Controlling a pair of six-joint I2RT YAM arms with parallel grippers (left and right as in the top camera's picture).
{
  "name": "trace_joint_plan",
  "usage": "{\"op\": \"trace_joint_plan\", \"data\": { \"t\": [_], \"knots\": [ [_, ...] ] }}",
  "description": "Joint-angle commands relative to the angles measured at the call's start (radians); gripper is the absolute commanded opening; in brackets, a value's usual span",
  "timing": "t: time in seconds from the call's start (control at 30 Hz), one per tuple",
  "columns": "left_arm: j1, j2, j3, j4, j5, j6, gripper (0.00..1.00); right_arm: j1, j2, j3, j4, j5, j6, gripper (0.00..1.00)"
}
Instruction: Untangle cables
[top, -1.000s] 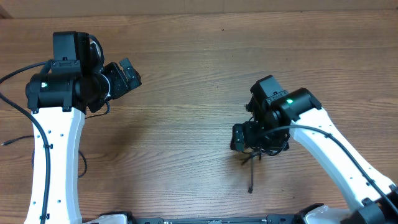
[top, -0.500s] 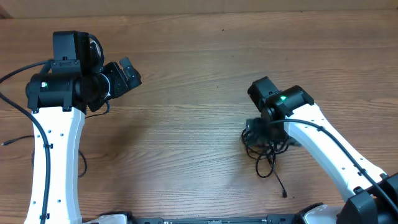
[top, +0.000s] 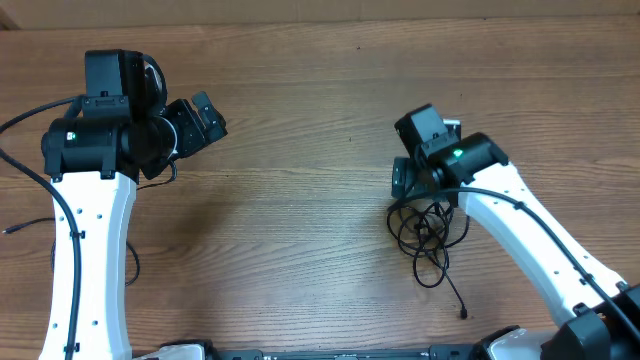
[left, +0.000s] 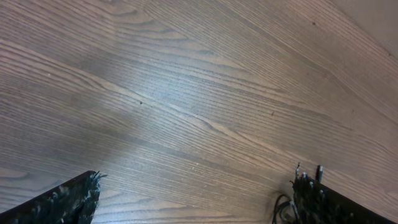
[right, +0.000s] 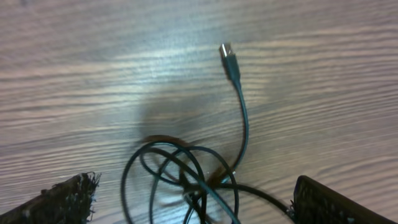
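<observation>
The cables (top: 428, 228) lie in a black tangle of overlapping loops on the wooden table, right of centre. One tail runs toward the front right and ends in a small plug (top: 463, 315). In the right wrist view the loops (right: 186, 180) sit low between my two fingers, and one cord rises to a metal plug (right: 228, 57). My right gripper (top: 425, 192) hovers open just behind the tangle and holds nothing. My left gripper (top: 205, 120) is open over bare wood at the far left, with only table (left: 199, 124) between its fingers.
Thick black robot wiring loops beside the left arm (top: 20, 150), and a thin black cable on the table under it has a loose end (top: 10, 229) at the left edge. The table's far edge (top: 320, 20) runs along the top. Both white arm links reach in from the front.
The right gripper has drawn back from over the tangle toward the far side. The cables now lie spread in wider loops, their tail swung out to the front right. The left arm is still.
</observation>
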Motion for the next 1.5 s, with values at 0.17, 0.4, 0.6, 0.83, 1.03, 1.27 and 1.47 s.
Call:
{"op": "trace_joint_plan", "data": {
  "t": [0.17, 0.4, 0.6, 0.83, 1.03, 1.27, 1.47],
  "knots": [
    [-0.004, 0.002, -0.005, 0.005, 0.000, 0.018, 0.99, -0.003, -0.168, 0.204, -0.101, 0.021, 0.064, 1.00],
    [-0.022, 0.002, -0.005, 0.008, 0.043, 0.019, 0.99, -0.096, -0.232, 0.204, -0.268, 0.032, 0.311, 1.00],
    [-0.026, 0.002, -0.005, 0.008, 0.031, 0.019, 1.00, -0.235, -0.229, 0.118, -0.338, 0.031, 0.462, 1.00],
    [-0.026, 0.002, -0.005, 0.008, 0.027, 0.019, 0.99, -0.311, -0.226, -0.071, -0.235, -0.167, 0.509, 1.00],
    [-0.026, 0.002, -0.005, 0.017, 0.019, 0.019, 1.00, -0.265, -0.225, -0.206, -0.005, -0.499, 0.056, 1.00],
    [-0.026, 0.002, -0.005, 0.023, 0.016, 0.019, 1.00, -0.209, -0.221, -0.362, 0.230, -0.518, -0.188, 0.99],
    [-0.026, 0.002, -0.005, 0.022, 0.016, 0.019, 0.99, -0.184, -0.201, -0.469, 0.387, -0.519, -0.209, 0.71]
  ]
}}
